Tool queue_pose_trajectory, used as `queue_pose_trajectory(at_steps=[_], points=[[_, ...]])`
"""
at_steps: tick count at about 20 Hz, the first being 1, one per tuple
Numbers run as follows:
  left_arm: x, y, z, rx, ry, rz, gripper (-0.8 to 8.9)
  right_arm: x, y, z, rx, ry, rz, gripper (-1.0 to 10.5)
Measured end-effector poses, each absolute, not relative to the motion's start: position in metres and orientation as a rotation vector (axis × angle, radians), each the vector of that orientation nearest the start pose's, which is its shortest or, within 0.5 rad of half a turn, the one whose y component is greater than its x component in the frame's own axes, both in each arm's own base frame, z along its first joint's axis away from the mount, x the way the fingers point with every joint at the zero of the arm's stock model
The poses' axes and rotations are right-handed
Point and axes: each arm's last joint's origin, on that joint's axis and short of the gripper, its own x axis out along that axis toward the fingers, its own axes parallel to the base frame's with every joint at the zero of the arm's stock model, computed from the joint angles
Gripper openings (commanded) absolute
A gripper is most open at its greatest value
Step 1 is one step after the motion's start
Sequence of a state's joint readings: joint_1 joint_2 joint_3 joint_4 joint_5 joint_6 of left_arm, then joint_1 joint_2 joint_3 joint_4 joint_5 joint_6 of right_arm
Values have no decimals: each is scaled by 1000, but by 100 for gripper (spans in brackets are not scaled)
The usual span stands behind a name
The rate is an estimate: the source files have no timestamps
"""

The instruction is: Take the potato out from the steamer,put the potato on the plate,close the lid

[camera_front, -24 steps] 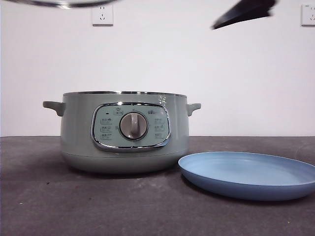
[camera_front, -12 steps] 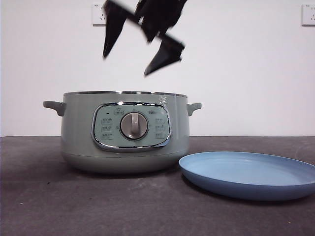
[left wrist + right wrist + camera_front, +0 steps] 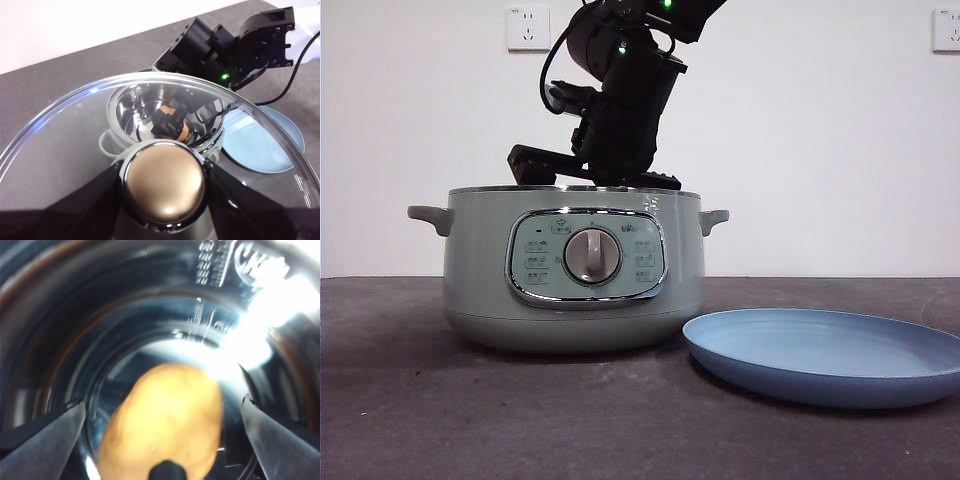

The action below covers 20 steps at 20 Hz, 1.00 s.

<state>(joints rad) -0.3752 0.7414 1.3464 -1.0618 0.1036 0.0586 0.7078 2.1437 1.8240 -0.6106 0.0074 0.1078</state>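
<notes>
The pale green steamer stands open at the table's left-centre. In the right wrist view the orange-brown potato lies on the shiny pot floor. My right gripper is open, one jaw on each side of the potato, not touching it. In the front view the right arm reaches down past the steamer's rim, hiding the jaws. My left gripper is shut on the knob of the glass lid, held high above the steamer. The potato shows through the glass. The blue plate lies right of the pot.
A white wall with two sockets stands behind the dark table. The plate lies close beside the pot. A black cable trails from the right arm.
The right arm came from the top right, swung over the steamer and dropped its open jaws inside. The lid's edge at the top left left the front view.
</notes>
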Motion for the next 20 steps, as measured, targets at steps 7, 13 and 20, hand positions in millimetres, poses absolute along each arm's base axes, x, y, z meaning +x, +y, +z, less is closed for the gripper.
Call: queue_pose_trajectory(at_steps=[7, 13, 20], points=[[73, -32, 428, 119, 443, -484, -9, 356, 308, 227, -245, 938, 607, -12], [78, -34, 427, 121, 459, -484, -9, 311, 268, 346, -219, 734, 654, -12], [98, -42, 428, 124, 454, -511, -9, 236, 193, 419, -310, 774, 628, -13]])
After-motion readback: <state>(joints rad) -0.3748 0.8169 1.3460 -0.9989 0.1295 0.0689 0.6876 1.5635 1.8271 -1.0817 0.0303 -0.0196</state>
